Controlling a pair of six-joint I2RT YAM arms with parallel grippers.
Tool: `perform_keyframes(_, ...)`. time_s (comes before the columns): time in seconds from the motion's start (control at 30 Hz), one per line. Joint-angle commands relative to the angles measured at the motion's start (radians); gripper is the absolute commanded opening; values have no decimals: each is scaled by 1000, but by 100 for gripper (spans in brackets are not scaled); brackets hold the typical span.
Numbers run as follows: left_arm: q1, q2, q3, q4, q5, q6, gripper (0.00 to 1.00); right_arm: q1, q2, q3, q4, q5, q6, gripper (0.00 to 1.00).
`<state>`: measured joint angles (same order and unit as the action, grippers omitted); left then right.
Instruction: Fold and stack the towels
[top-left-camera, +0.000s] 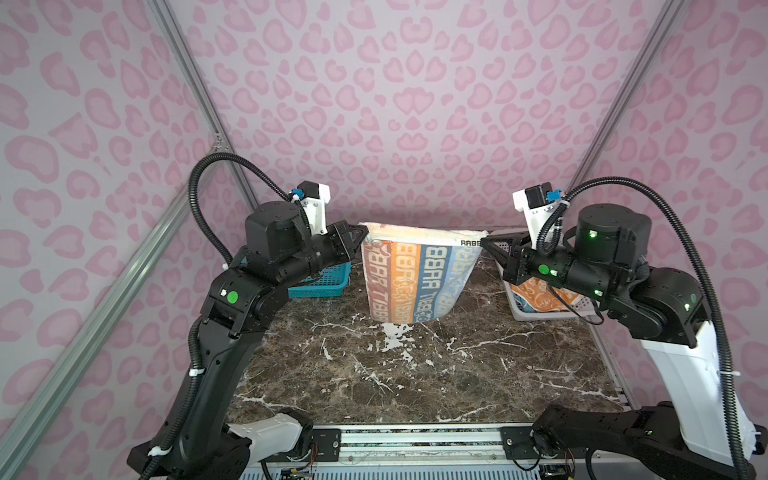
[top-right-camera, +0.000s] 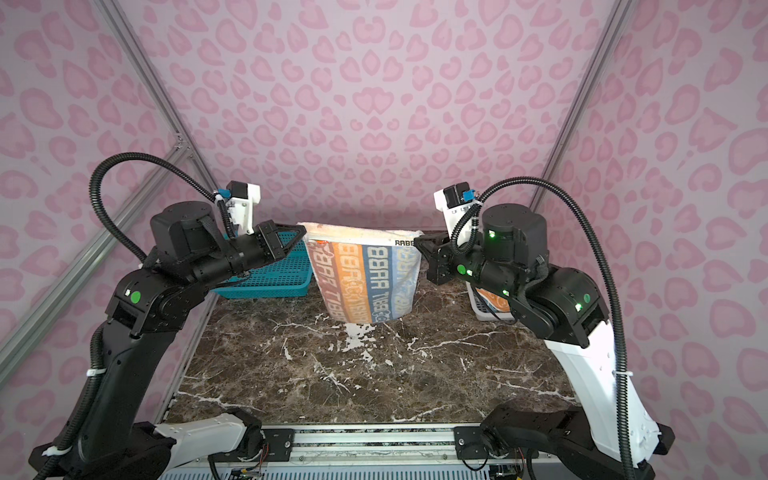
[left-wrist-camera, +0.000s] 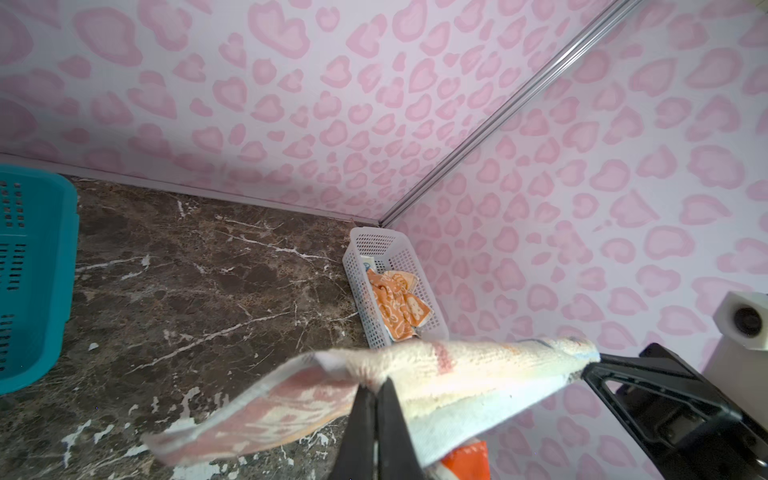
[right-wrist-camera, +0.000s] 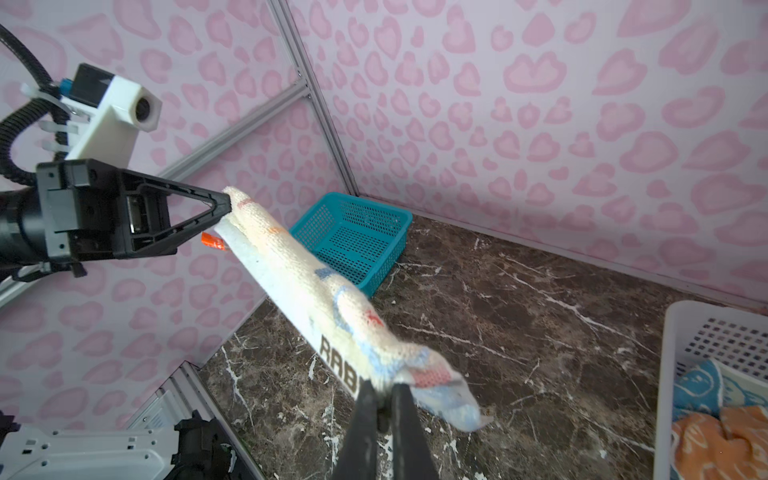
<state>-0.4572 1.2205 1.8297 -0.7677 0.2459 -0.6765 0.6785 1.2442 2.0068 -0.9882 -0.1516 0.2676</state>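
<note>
The cream towel (top-left-camera: 419, 274) (top-right-camera: 365, 278) with blue and orange RABBIT lettering hangs spread out at the back of the marble table, held up by its two upper corners. My left gripper (top-left-camera: 362, 235) (left-wrist-camera: 376, 384) is shut on one upper corner. My right gripper (top-left-camera: 484, 241) (right-wrist-camera: 384, 386) is shut on the other. The towel's top edge (right-wrist-camera: 291, 266) stretches between them, and its lower edge hangs well above the tabletop. An orange towel (top-left-camera: 540, 293) (left-wrist-camera: 395, 303) and a blue towel (right-wrist-camera: 698, 386) lie crumpled in the white basket (right-wrist-camera: 673, 353).
A teal basket (top-left-camera: 320, 286) (right-wrist-camera: 353, 237) stands at the back left, partly behind my left arm. The white basket (top-left-camera: 536, 318) sits at the back right under my right wrist. Pink patterned walls enclose the marble table (top-left-camera: 415, 374) on three sides.
</note>
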Motion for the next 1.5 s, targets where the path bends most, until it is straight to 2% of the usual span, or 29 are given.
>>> perform_keyframes(0.0, 22, 24, 61, -31, -41, -42, 2, -19, 41, 87, -15, 31, -14, 0)
perform_keyframes(0.13, 73, 157, 140, -47, -9, -39, 3, -170, 213, 231, -108, -39, 27, 0)
perform_keyframes(0.23, 120, 302, 179, -33, 50, -40, 3, -293, 336, 228, -100, -127, 66, 0)
perform_keyframes(0.33, 155, 475, 232, -29, 97, -36, 3, -367, 454, 195, -62, -179, 73, 0)
perform_keyframes(0.57, 187, 839, 357, -6, 148, -19, 3, -461, 770, 175, 34, -262, 48, 0)
perform_keyframes(0.73, 201, 970, 368, -25, 123, 13, 3, -467, 924, 212, 23, -331, 12, 0)
perform_keyframes(0.8, 204, 975, 330, -31, 109, 27, 3, -463, 935, 179, 19, -347, -1, 0)
perform_keyframes(0.9, 203, 930, 207, 2, 92, 38, 3, -453, 867, 9, 105, -340, 6, 0)
perform_keyframes(1.17, 203, 727, -195, 75, 24, 69, 3, -405, 646, -411, 249, -305, 46, 0)
perform_keyframes(1.47, 202, 489, -612, 161, -19, 68, 2, -278, 442, -834, 375, -250, 107, 0)
